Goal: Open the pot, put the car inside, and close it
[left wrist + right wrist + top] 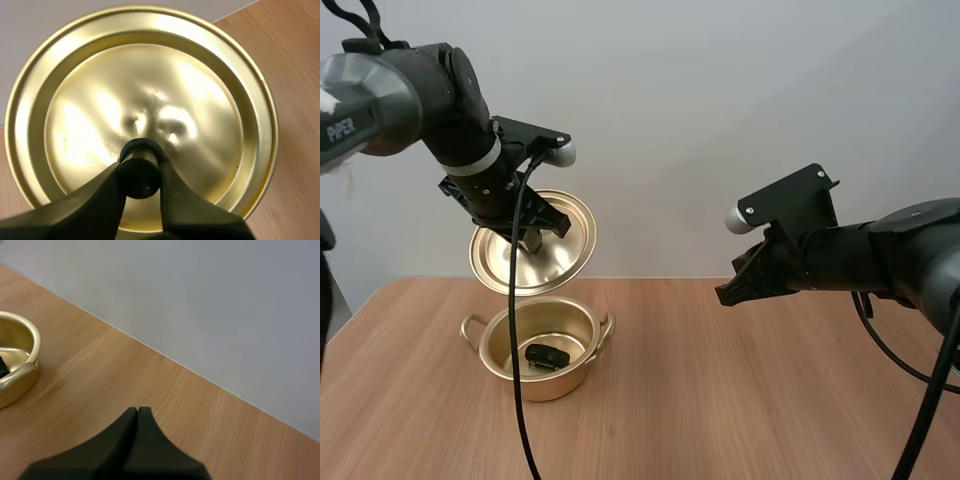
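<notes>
The pot (15,382) runs off the right wrist view's edge. The car (547,356) inside it shows as a small dark shape, details too small to tell. The left gripper (140,171) hides the lower rim of the lid (100,90)

- In the high view, the pot (540,350) stands on the table (740,400), lower left of centre.
- The car (547,356) lies inside the pot, on its floor.
- The lid (560,240) hangs tilted just above the pot, apart from it, its knob (140,172) pinched in the left gripper (528,238).
- The right gripper (723,296) hovers right of centre, well apart from the pot.
</notes>
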